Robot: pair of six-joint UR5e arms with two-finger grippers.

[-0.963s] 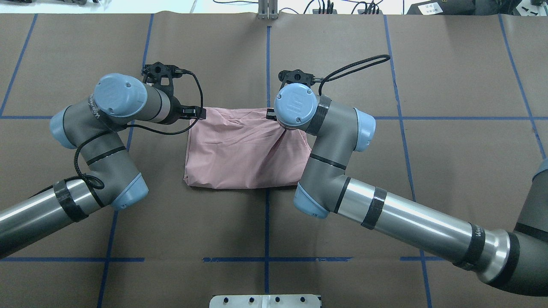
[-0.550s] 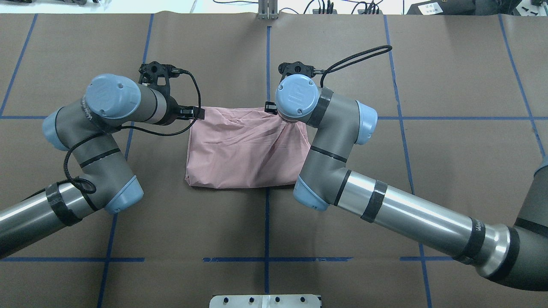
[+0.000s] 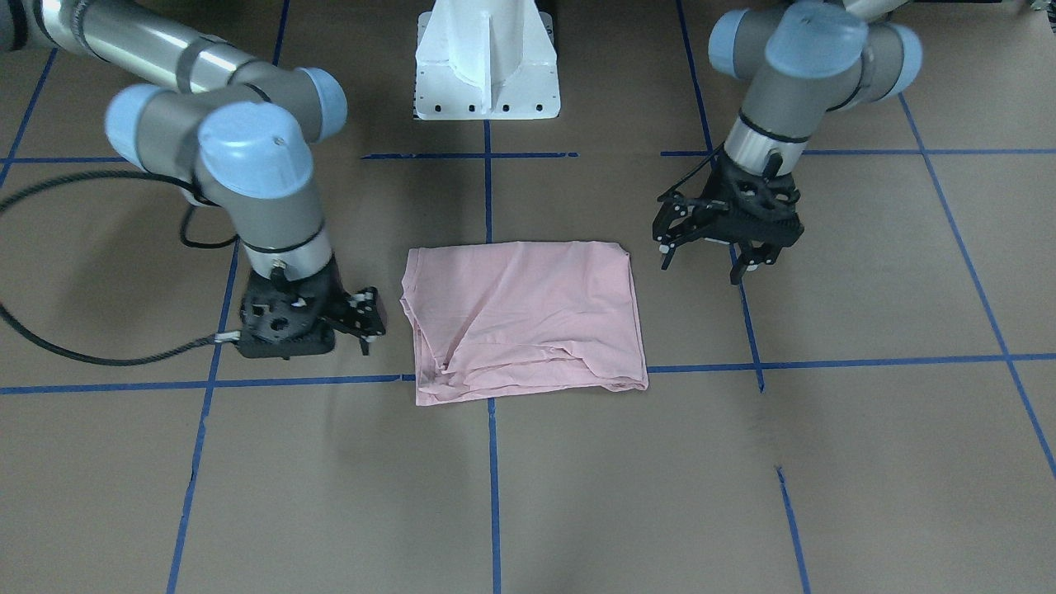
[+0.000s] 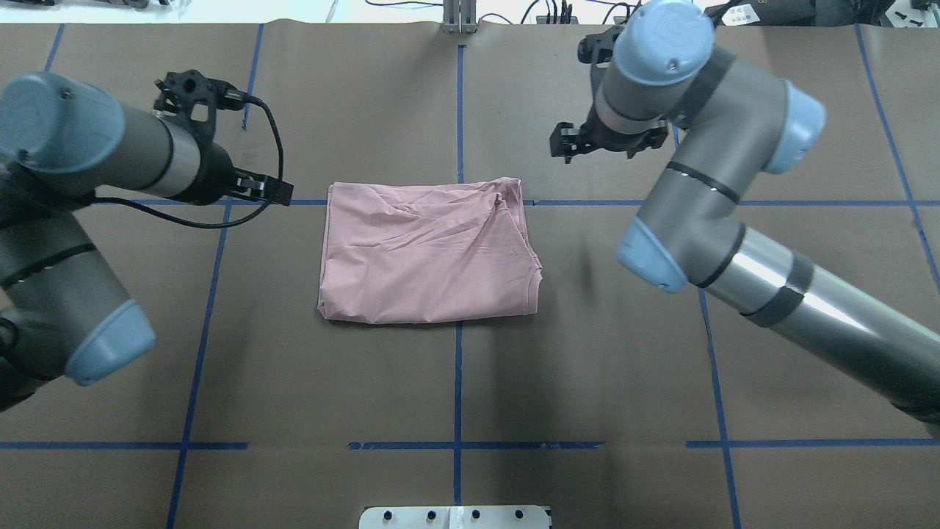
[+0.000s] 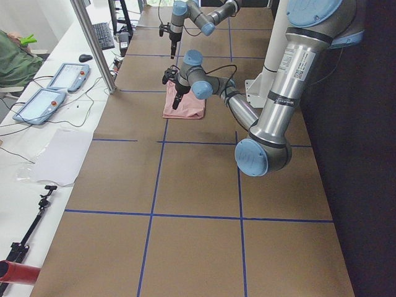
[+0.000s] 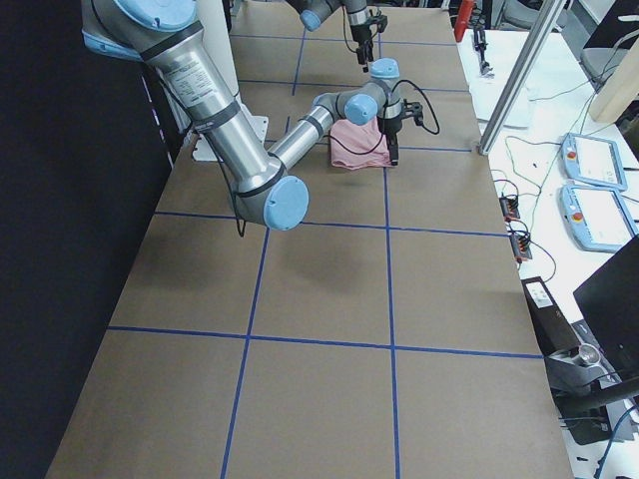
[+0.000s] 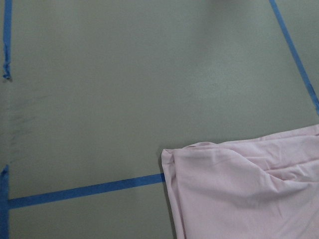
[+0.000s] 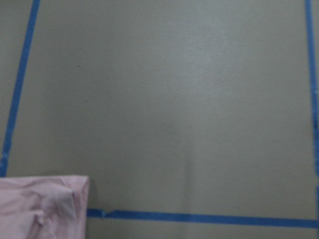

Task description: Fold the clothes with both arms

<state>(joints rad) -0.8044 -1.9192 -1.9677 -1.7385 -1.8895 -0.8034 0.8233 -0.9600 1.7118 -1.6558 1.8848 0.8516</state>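
One release logged: my left gripper (image 3: 700,269) and right gripper (image 3: 369,322), jaws apart, have backed off either side of the T-shirt (image 3: 528,313); fold probably finished.

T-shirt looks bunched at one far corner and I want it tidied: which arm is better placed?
Probably the right: the right gripper, jaws open, hangs beside the bunched corner of the T-shirt; the left gripper sits on the opposite side.
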